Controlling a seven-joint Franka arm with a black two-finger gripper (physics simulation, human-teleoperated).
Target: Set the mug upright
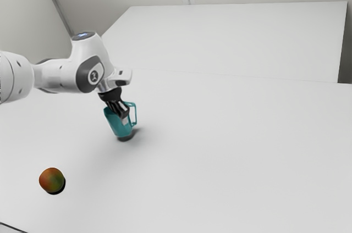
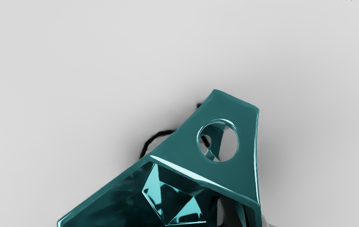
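Note:
The teal mug [image 1: 119, 125] leans somewhat in the exterior view, opening up and base low over the table, its handle toward the exterior view's right. My gripper [image 1: 124, 114] reaches down at its rim. In the wrist view the mug [image 2: 179, 148] shows its faceted inside and its handle with a round hole. There the gripper [image 2: 248, 220] is shut on the mug's wall, with one finger inside the opening and the other outside. The outer finger is mostly hidden. Whether the base touches the table I cannot tell.
A red and green round fruit [image 1: 51, 180] lies on the white table [image 1: 231, 150], nearer the exterior camera than the mug. A white panel [image 1: 231, 40] stands behind, toward the back of the exterior view.

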